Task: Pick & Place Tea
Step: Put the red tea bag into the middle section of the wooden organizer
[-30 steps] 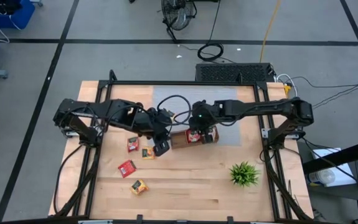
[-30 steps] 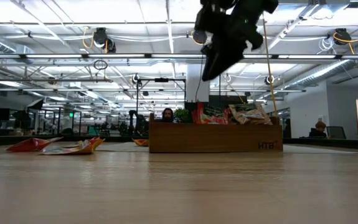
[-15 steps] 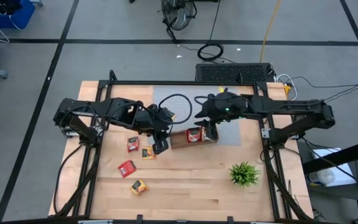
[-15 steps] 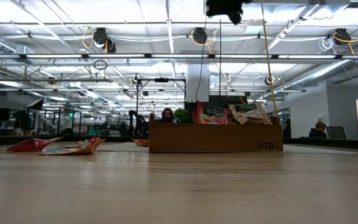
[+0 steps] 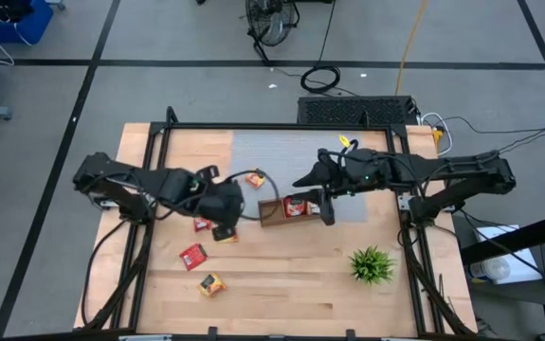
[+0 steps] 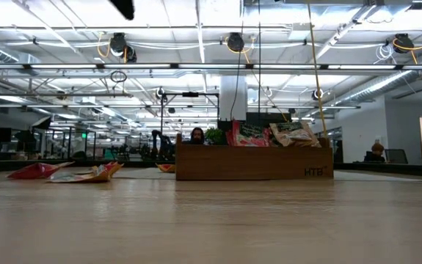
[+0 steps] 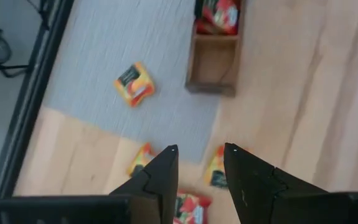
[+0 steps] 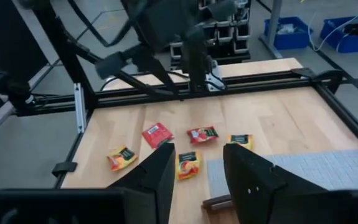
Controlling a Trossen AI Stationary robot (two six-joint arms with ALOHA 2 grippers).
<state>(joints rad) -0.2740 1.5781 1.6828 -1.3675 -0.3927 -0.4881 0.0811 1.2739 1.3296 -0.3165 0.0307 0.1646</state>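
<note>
- Approach matters most for the left end effector (image 5: pixel 223 227). It hovers over the loose tea sachets left of the wooden tray (image 5: pixel 264 220), with its fingers parted and nothing between them.
- I would choose one sachet and centre the gap over it. From the left wrist, an orange-yellow sachet (image 7: pixel 216 171) and another (image 7: pixel 142 158) lie either side of the fingertips, so a straight drop could land between them.
- The sachets lie flat on the tabletop (image 5: pixel 281 303). The fingers should come down until they touch the wood and straddle the short side of the sachet before closing.
- The carry to the tray is short. From the left wrist, the near compartment (image 7: pixel 213 62) looks bare and seems the natural place to drop it.
- The right end effector (image 5: pixel 327 210) hangs over the tray's right end, parted and empty. The left arm should keep to the tray's left end to stay clear of it.
- Other tea lies apart: a red sachet (image 5: pixel 193 256) and an orange-yellow one (image 5: pixel 212 284) nearer the front edge, and one (image 5: pixel 256 180) on the grey mat (image 5: pixel 291 152).
- The left arm hides part of the cluster beneath it from above, so how many sachets lie there is hard to tell.
- How full the tray is stays unclear. Sachets (image 6: pixel 249 134) poke above its wall in the low view, which shows only the tip of the left end effector.
</note>
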